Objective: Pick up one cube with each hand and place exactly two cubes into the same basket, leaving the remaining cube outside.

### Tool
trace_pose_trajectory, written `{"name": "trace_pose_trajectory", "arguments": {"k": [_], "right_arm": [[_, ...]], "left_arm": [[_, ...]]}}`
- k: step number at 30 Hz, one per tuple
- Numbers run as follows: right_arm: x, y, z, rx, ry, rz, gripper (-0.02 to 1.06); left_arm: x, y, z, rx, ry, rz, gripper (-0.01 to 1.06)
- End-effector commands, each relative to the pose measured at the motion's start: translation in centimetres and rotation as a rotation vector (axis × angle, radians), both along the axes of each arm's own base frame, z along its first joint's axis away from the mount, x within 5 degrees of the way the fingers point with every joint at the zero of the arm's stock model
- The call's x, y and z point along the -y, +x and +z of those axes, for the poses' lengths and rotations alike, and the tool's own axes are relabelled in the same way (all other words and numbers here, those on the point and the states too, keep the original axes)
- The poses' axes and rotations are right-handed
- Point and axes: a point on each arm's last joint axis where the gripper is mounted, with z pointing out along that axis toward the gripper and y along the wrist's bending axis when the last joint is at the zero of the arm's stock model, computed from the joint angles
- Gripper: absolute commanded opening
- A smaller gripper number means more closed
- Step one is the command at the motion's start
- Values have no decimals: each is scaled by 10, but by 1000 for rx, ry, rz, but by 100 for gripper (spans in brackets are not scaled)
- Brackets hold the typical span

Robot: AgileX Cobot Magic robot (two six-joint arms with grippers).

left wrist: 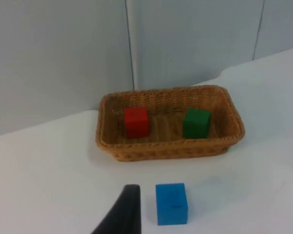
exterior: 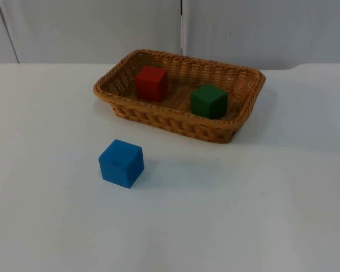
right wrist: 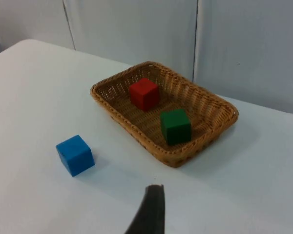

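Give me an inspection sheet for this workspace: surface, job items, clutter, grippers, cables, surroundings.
Surface: white table top, no marks seen.
Job items: wicker basket at the table's far side, upright. Red cube and green cube rest inside it, apart from each other. Blue cube sits on the table in front of the basket, not touching it. Two in, one out, as the job asks.
Clutter: nothing seen.
Grippers: a black fingertip of the left gripper and a fingertip of the right gripper show, both well above the table. Both hold nothing that shows.
Cables: nothing seen.
Surroundings: grey partition wall behind the table.
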Motion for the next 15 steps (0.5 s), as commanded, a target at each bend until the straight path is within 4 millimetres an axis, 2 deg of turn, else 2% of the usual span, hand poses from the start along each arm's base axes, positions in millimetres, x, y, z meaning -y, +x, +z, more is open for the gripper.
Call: {"name": "trace_pose_trajectory", "arguments": {"k": [1, 8, 11, 13, 15], "right_arm": [[3, -7, -1, -10, 2, 5, 76], [16, -33, 0, 16, 15, 8, 76], [26, -51, -2, 29, 23, 10, 76], [26, -52, -2, 31, 24, 10, 76], [32, -62, -4, 48, 30, 10, 76]], "left_arm": [[-3, -7, -2, -11, -2, 19, 105], [-22, -30, -8, -1, -5, 161, 105], [-32, -43, -15, 5, 3, 240, 105], [-33, -45, -17, 6, 3, 245, 105], [-35, -51, -24, 2, 2, 249, 105]]}}
